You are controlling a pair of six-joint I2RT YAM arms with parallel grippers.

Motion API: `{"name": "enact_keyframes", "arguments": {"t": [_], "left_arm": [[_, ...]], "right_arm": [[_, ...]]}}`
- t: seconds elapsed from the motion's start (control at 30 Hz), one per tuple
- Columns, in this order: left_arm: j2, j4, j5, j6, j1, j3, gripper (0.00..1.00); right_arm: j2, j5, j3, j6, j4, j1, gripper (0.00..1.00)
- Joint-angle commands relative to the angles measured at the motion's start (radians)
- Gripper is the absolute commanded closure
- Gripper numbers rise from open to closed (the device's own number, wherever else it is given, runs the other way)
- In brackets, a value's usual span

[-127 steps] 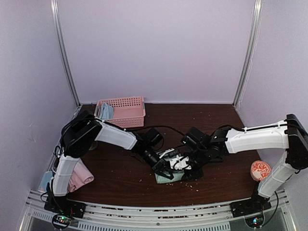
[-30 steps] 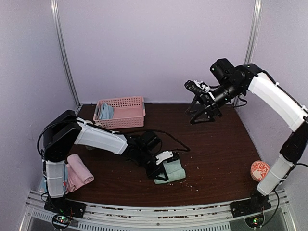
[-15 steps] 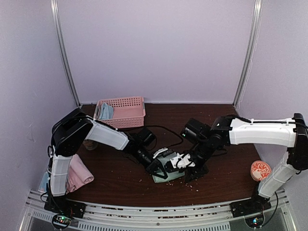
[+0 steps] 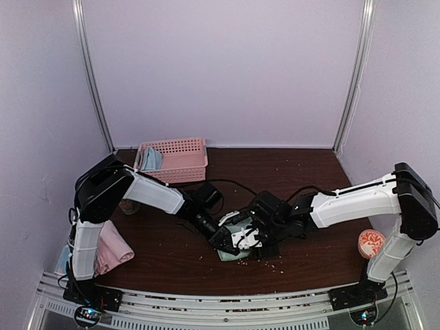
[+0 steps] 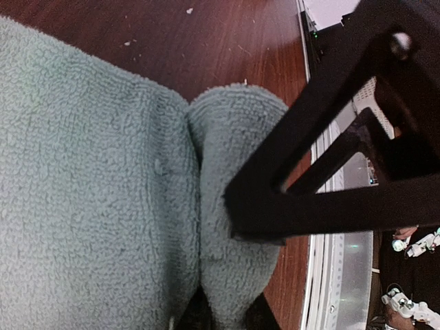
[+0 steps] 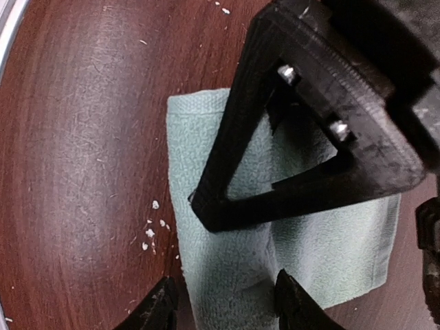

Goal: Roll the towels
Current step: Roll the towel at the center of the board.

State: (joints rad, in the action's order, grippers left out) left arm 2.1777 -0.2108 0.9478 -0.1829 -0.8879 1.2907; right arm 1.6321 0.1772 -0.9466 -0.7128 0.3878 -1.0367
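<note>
Left gripper (image 5: 224, 313) seemingly clamped on a fold of sage towel (image 5: 89, 172); right gripper (image 6: 227, 308) apart, astride it.

No legible text anywhere.

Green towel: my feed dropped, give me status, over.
Left gripper shut on a fold of the green towel. Right gripper open, astride it. Towel mostly flat on table. Grippers crowd each other.

The dark brown wooden table (image 4: 323, 179), speckled with pale crumbs (image 6: 151, 230), lies under the fingers (image 6: 227, 199). Plain lilac walls (image 4: 220, 69) with metal corner posts (image 4: 93, 82) rise beyond them. Lighting is even.
</note>
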Motion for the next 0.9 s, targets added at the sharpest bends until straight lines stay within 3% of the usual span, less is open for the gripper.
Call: {"name": "enact_keyframes", "arguments": {"t": [0.0,0.13,0.27,0.4,0.57,0.63,0.7,0.8,0.87], "left_arm": [[0.077,-0.098,-0.103,-0.001,0.001,-0.024,0.88],[0.046,-0.125,-0.143,0.018,0.004,-0.005,0.87],[-0.062,-0.123,-0.188,0.033,0.015,-0.001,0.72],[-0.178,-0.132,-0.298,0.055,0.019,0.000,0.61],[-0.331,-0.112,-0.495,0.014,0.075,-0.028,0.58],[-0.422,-0.065,-0.644,-0.003,0.092,-0.067,0.59],[-0.552,0.047,-0.740,0.014,0.081,-0.149,0.59],[-0.755,0.272,-0.743,0.087,0.049,-0.332,0.57],[-0.845,0.339,-0.782,0.150,-0.001,-0.401,0.56]], "right_arm": [[0.057,-0.030,0.018,-0.018,-0.053,-0.005,0.56],[0.104,0.048,-0.027,-0.025,0.031,-0.002,0.76],[0.130,0.165,-0.078,-0.035,0.157,0.003,0.87],[0.174,0.314,-0.148,-0.076,0.298,0.027,0.91],[0.281,0.440,-0.288,-0.051,0.465,0.078,0.91],[0.335,0.519,-0.346,-0.020,0.523,0.118,0.91],[0.396,0.583,-0.404,-0.017,0.591,0.155,0.91],[0.525,0.628,-0.515,-0.027,0.707,0.200,0.91],[0.613,0.648,-0.605,-0.035,0.791,0.220,0.91]]}}
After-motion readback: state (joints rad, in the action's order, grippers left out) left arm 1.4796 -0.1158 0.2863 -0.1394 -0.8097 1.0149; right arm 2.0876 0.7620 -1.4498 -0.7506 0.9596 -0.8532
